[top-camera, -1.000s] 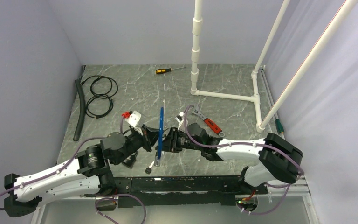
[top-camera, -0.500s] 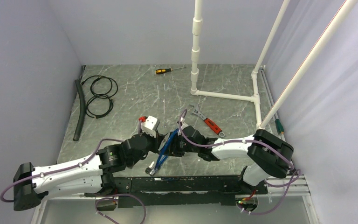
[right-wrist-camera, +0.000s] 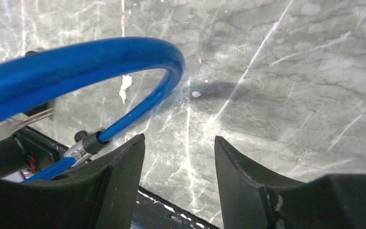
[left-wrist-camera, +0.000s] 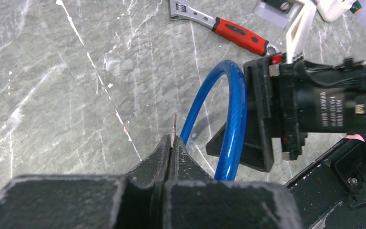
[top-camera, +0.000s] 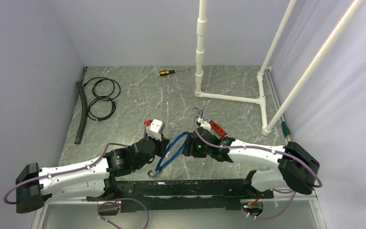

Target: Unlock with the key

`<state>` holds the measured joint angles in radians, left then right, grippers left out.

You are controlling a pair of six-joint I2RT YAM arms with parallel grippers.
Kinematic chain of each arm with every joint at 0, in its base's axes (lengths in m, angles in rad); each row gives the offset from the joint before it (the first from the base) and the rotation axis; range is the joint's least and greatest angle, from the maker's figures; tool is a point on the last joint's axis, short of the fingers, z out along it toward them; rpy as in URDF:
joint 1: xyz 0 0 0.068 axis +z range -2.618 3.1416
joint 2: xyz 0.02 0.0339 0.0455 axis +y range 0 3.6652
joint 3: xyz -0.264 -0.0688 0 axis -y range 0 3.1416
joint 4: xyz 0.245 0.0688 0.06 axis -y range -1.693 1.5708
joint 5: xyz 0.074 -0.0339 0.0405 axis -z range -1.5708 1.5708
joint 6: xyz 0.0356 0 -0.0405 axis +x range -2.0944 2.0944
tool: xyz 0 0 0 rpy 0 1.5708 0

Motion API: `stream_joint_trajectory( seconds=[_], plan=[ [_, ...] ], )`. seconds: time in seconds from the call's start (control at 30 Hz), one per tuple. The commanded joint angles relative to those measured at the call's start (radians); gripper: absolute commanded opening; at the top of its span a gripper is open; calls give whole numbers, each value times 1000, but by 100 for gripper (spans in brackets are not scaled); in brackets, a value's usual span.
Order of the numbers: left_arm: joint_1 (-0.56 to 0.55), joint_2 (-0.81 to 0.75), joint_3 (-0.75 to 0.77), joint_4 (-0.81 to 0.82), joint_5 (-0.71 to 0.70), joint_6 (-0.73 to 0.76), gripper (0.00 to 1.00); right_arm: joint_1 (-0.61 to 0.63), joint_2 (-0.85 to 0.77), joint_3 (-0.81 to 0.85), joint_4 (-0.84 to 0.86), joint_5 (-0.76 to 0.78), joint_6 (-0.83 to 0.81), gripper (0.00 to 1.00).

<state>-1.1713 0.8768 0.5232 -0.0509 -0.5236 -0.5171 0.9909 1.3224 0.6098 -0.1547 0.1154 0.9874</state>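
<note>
1. Overhead, the blue cable lock (top-camera: 166, 153) stands up off the tabletop (top-camera: 124, 95) between the left gripper (top-camera: 162, 144) and the right gripper (top-camera: 185, 145). Its lower end trails toward 7 o'clock. The jaws are too small to read from this view.
2. Only the left wrist view shows the key (left-wrist-camera: 173, 126). The left jaws are pinched tight on it, blade toward 12 o'clock and touching no keyhole. The cable arcs at 2 o'clock.
3. Only the right wrist view shows the right jaws standing apart with nothing between them. The cable arches beyond them at 10 o'clock, its black-collared end (right-wrist-camera: 88, 142) at 8 o'clock.
4. The key is in hand (my reading); whether the lock has been released, I cannot tell.
</note>
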Motion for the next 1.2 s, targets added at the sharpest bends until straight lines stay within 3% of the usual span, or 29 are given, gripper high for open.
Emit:
stream_joint_trajectory(
  seconds=[0.0, 0.1, 0.23, 0.33, 0.43, 0.6, 0.77, 0.93, 1.17],
  plan=[
    [-2, 5, -19, 105, 1, -27, 0, -5, -79, 1, -24, -32, -138, 60],
    [-2, 23, -16, 123, 11, -37, 0, -5, -92, 2, 6, -158, -202, 67],
    [-2, 46, 0, 116, 38, -56, 0, -1, -141, 13, -152, -55, -132, 66],
    [-2, 52, -4, 121, 53, -79, 0, -1, -276, -35, -217, 10, -47, 64],
    [-2, 57, -9, 125, 54, -102, 0, 16, -464, -99, -223, -48, 56, 59],
    [-4, 86, -16, 153, 54, -131, 0, 205, -694, -220, -93, -63, 250, 61],
    [-4, 133, -16, 180, 50, -156, 0, 331, -634, -191, -141, 94, 339, 67],
    [-4, 120, 4, 113, 49, -165, 0, 338, -562, -221, -101, 150, 391, 67],
    [-4, -23, -46, 40, -2, -190, 0, 335, -517, -274, -130, 324, 475, 62]
  ],
)
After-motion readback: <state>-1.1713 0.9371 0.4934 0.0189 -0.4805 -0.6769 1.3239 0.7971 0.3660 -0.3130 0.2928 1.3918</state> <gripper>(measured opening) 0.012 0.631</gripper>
